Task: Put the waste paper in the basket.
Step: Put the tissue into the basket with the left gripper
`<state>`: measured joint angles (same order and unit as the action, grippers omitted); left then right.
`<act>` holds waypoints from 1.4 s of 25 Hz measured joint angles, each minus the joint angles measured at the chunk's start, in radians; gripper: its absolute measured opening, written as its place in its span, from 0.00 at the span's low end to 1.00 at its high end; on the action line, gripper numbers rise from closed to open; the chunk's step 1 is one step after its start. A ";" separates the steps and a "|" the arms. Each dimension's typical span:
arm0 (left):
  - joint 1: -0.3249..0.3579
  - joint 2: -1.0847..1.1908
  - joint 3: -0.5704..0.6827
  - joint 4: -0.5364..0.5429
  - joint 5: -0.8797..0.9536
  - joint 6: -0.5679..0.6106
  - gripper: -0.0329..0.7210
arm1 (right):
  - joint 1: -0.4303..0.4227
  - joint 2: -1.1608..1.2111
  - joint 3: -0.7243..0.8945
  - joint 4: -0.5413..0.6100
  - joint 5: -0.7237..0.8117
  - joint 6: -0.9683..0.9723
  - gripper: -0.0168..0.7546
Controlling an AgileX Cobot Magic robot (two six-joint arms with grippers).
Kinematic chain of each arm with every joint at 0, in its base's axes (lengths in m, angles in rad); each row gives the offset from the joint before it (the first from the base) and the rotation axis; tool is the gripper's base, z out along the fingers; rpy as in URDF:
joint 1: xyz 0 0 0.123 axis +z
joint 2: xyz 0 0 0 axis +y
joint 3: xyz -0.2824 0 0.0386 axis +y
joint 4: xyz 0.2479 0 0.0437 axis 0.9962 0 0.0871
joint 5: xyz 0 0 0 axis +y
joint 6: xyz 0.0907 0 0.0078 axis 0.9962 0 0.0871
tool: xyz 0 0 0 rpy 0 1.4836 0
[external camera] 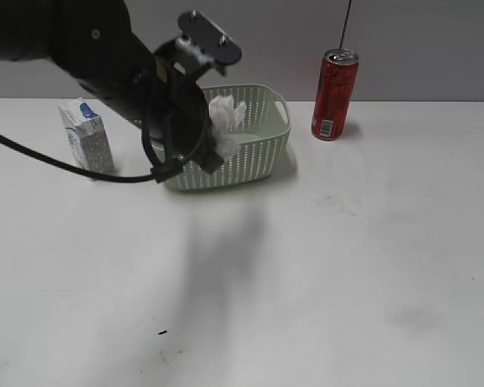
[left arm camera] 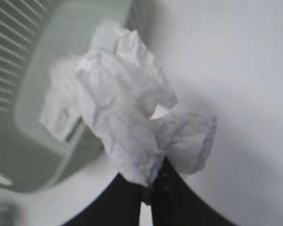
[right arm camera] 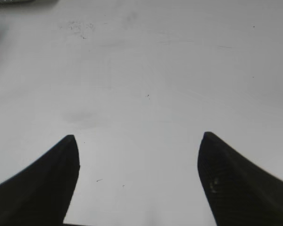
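A crumpled wad of waste paper [left arm camera: 132,117] is clamped between the tips of the left pincer [left arm camera: 151,186], whose jaws are closed on it. The wad is held over the front rim of the basket [external camera: 254,149], which stands toward the far edge of the tabletop [external camera: 347,266]. The right pincer [right arm camera: 139,160] is seen spread wide over bare tabletop, nothing between its jaws. A red can [external camera: 335,94] stands near the far edge, right of the basket, and a blue-and-white packet [external camera: 86,137] to its left.
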<state>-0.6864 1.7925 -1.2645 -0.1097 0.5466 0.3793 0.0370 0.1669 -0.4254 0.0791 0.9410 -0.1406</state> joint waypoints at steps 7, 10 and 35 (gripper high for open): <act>0.054 0.023 -0.074 0.011 -0.167 0.003 0.04 | 0.000 0.000 0.000 0.000 0.000 0.000 0.79; 0.085 0.095 -0.151 0.011 -0.161 0.003 0.04 | 0.000 -0.001 0.000 0.000 0.000 0.000 0.79; 0.243 0.161 -0.559 0.027 0.482 -0.187 0.88 | 0.000 -0.001 0.000 0.003 0.000 0.002 0.79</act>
<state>-0.4432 1.9537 -1.8235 -0.0823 1.0288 0.1925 0.0370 0.1662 -0.4254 0.0823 0.9410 -0.1388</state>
